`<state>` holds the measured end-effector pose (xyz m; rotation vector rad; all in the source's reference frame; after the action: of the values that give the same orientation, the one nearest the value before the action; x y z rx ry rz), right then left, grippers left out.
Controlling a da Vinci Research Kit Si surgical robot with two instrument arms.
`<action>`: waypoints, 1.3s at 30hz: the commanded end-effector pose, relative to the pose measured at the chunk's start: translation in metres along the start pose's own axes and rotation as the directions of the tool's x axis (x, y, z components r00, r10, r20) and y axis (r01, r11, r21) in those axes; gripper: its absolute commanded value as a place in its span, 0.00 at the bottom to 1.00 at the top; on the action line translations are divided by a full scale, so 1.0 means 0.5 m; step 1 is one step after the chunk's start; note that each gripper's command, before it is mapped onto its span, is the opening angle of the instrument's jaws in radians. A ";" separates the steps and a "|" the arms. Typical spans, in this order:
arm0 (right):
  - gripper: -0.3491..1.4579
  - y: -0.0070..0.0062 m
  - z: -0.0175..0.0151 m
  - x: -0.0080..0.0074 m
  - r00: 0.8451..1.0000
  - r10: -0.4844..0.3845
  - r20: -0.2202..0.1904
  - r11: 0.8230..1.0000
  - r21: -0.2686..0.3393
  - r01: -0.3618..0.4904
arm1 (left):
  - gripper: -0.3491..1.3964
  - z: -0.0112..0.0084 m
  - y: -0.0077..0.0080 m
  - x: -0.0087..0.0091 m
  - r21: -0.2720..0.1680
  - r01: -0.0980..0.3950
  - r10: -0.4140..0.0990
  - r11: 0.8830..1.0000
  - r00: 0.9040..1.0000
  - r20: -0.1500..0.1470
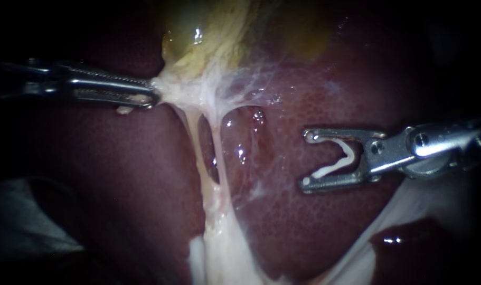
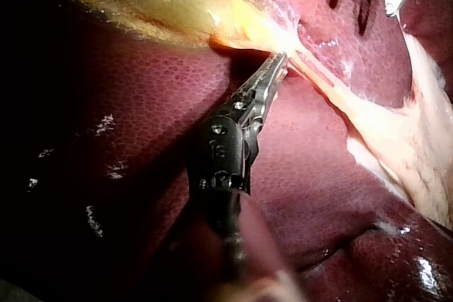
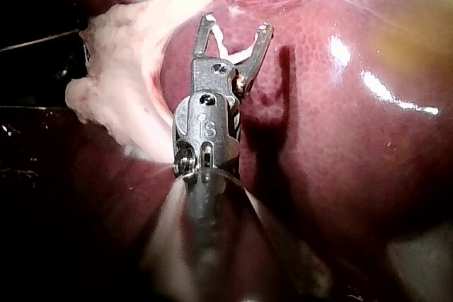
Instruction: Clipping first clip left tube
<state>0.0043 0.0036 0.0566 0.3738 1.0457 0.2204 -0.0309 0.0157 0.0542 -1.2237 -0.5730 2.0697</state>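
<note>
The yellowish gallbladder (image 1: 198, 37) lies on the dark red liver (image 1: 303, 227). My left instrument (image 1: 154, 95) is shut on the pale tissue at the gallbladder's neck (image 1: 171, 89) and holds it taut, as the left wrist view also shows (image 2: 279, 61). Two pale tubes run down from the neck: the left tube (image 1: 197, 148) and the right tube (image 1: 220, 163), with a dark gap between them. My right instrument (image 1: 307, 160) hovers to the right of both tubes, apart from them. Its jaws stand wide apart around a white clip (image 1: 335, 163) that touches both. The right wrist view shows this instrument (image 3: 236, 30) and its clip (image 3: 237, 54) over the liver.
The tubes join a broad white strand of tissue (image 1: 224, 248) lower down. More white tissue (image 1: 409, 211) lies under my right instrument's shaft. A pale cloth-like patch (image 1: 24, 221) shows at lower left. Thin webs of membrane (image 1: 256, 84) spread from the neck over the liver.
</note>
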 end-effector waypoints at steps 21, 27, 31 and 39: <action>0.47 -0.0065 0.0253 0.0034 0.999 0.020 -0.027 0.995 0.093 -0.018 | 0.00 0.0014 0.0007 -0.0001 0.008 -0.003 0.003 1.000 1.000 -0.003; 0.47 -0.0059 0.0292 0.0019 0.999 0.032 -0.029 0.994 0.109 -0.028 | 0.00 0.0015 0.0007 0.0000 0.009 -0.003 0.003 1.000 1.000 -0.003; 0.47 -0.0047 0.0307 0.0002 0.999 0.035 -0.029 0.993 0.114 -0.032 | 0.00 0.0016 0.0006 -0.0001 0.009 -0.003 0.003 1.000 1.000 -0.003; 0.47 -0.0019 0.0335 -0.0018 0.998 0.031 -0.046 0.990 0.140 -0.024 | 0.00 0.0017 0.0003 -0.0002 0.008 -0.004 0.004 1.000 1.000 -0.003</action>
<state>0.0186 -0.0008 0.0646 0.5143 1.1130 0.1775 -0.0317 0.0155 0.0546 -1.2237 -0.5595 2.0707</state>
